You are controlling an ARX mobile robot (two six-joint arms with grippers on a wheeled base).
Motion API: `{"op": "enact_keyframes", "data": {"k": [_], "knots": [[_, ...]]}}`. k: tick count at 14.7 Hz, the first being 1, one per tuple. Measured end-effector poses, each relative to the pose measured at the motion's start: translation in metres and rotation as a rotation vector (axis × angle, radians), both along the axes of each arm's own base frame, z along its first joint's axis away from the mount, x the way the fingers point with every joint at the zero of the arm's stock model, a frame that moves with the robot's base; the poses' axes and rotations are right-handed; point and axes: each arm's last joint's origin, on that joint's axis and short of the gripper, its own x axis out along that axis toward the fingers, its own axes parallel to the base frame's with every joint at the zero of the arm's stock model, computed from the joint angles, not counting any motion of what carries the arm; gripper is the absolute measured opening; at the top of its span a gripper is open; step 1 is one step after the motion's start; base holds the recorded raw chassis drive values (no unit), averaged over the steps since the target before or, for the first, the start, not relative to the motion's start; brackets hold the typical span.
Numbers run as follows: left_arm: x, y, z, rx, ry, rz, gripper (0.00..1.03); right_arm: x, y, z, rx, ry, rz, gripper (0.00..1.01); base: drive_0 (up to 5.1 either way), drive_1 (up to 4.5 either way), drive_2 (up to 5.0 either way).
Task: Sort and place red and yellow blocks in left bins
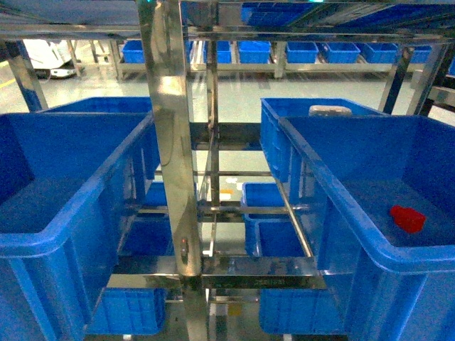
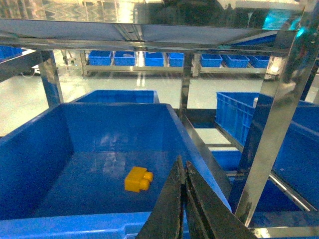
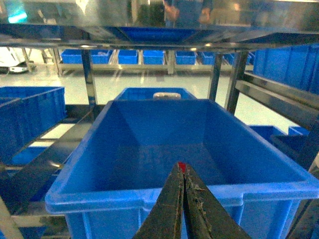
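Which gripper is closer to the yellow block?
Left. The left gripper hangs over the near rim beside the yellow block; the right gripper faces another bin.

Bright blue is seen on the left bin (image 1: 64, 213), w/ ribbed sides; same blue on the right bin (image 1: 370, 234) at 3 o'clock. A bright red block (image 1: 407, 218) is shown on the right bin's floor, toward 4 o'clock. An orange-yellow block (image 2: 138, 179) is seen on the left bin's blue floor in the left wrist view. Shiny silver is noted on the rack post (image 1: 173, 135). Both grippers, left (image 2: 183, 199) & right (image 3: 182, 199), are black. Pale grey-green floor (image 1: 234, 89) is shown at 12 o'clock, w/ more blue crates (image 1: 284, 51) behind.
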Motion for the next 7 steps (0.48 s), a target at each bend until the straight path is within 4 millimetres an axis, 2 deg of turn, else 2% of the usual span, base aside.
{"op": "enact_keyframes", "data": {"k": [1,2,7], "knots": [[-0.002,0.000,0.000,0.000,0.003,0.000,0.02,-0.006,0.000,-0.006,0.000,0.049,0.002,0.02,0.0,0.00,0.0],[-0.003,0.000,-0.001,0.000,0.005,0.000,0.02,-0.011,0.000,-0.002,0.000,0.002,0.000,0.02,0.0,0.00,0.0],[-0.016,0.000,-0.007,0.000,0.053,0.001,0.02,-0.011,0.000,-0.003,0.000,0.010,0.000,0.02,0.0,0.00,0.0]]}}
